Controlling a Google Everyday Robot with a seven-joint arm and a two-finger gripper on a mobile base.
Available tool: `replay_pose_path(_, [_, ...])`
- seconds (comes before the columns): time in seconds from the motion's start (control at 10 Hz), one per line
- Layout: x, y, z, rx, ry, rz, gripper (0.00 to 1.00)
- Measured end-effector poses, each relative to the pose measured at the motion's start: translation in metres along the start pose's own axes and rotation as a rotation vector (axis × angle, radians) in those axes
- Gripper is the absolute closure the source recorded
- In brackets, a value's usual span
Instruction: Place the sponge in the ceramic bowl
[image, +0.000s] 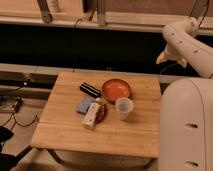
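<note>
The sponge (83, 105) lies flat left of the middle of the desk (65, 132), touching a white bar (92, 115) that slants toward the near edge. A black block (90, 90) sits just behind them. Right of the block, near the far edge, stands the bowl (116, 90), with a cup (123, 108) upright just in front of it. Beyond the far right corner the arm (192, 42) bends downward. Its gripper (171, 61) hangs off the desk, fingers spread, holding nothing, well apart from the sponge.
</note>
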Motion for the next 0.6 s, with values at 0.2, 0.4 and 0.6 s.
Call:
replay_pose_path(0.2, [0.0,0.0,0.0,0.0,0.0,0.0,0.2])
replay_pose_path(0.4, [0.0,0.0001,0.0,0.0,0.0,0.0,0.2])
replay_pose_path(0.6, [-0.0007,0.0002,-0.0002,0.002,-0.004,-0.003,0.2])
